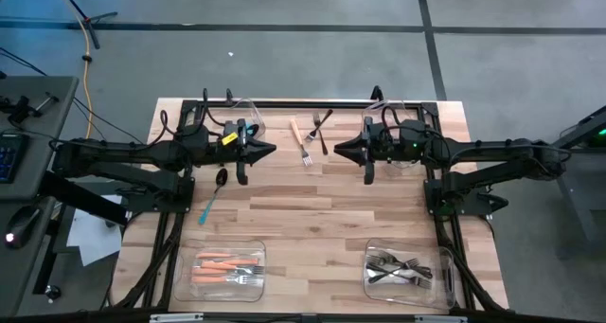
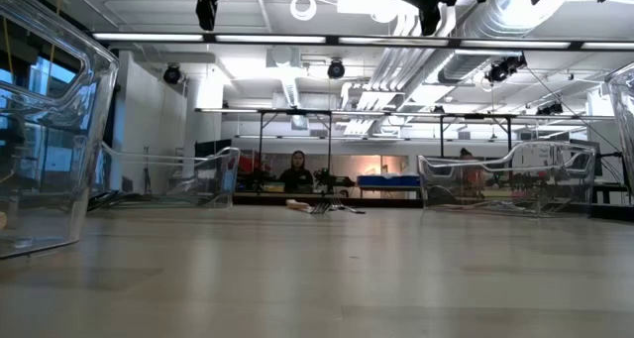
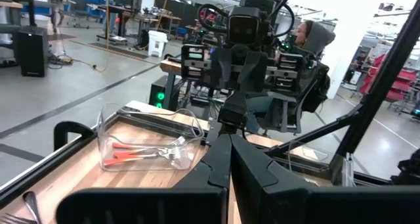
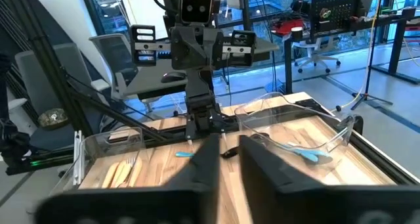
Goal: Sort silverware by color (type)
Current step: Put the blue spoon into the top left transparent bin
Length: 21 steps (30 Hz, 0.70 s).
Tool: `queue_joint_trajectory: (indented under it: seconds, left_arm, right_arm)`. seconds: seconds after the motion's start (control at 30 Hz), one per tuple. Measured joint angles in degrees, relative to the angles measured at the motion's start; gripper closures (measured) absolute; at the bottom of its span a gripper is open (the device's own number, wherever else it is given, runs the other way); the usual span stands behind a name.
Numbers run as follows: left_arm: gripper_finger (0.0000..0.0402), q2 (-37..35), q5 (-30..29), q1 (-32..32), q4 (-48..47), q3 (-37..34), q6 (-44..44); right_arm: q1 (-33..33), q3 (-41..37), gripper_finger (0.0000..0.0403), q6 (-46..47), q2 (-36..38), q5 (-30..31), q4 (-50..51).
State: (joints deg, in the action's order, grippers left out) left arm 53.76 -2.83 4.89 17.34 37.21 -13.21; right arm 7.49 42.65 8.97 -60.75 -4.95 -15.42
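Four pieces of silverware lie loose on the table. A teal-handled spoon is near the left arm, and an orange-handled fork and two dark forks lie flat at the far middle. My left gripper hangs above the table, shut and empty, pointing toward the table's right. My right gripper faces it with a narrow gap between its fingers and holds nothing. The loose forks lie on the far side of the space between the two grippers.
Four clear bins stand at the table's corners. Near left bin holds orange forks, near right bin dark ones, far right bin red-orange forks, far left bin teal spoons. A person sits beyond the far edge.
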Motion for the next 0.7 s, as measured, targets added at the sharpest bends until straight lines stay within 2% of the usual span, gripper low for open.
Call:
queue_joint_trajectory:
  seconds: [0.1, 0.63, 0.7]
  left_arm:
    - [0.0402, 0.0, -0.7, 0.0, 0.0, 0.0, 0.0]
    - [0.0401, 0.0, -0.9, 0.0, -2.01, -0.02, -0.02]
    - [0.0401, 0.0, -2.44, 0.0, -2.3, -0.02, -0.03]
  right_arm:
    - [0.0, 0.0, 0.0395, -0.02, 0.0, 0.0, 0.02]
    - [0.0, 0.02, 0.0402, -1.07, -0.02, 0.0, 0.07]
    - [0.0, 0.02, 0.0402, -1.01, -0.02, 0.0, 0.07]
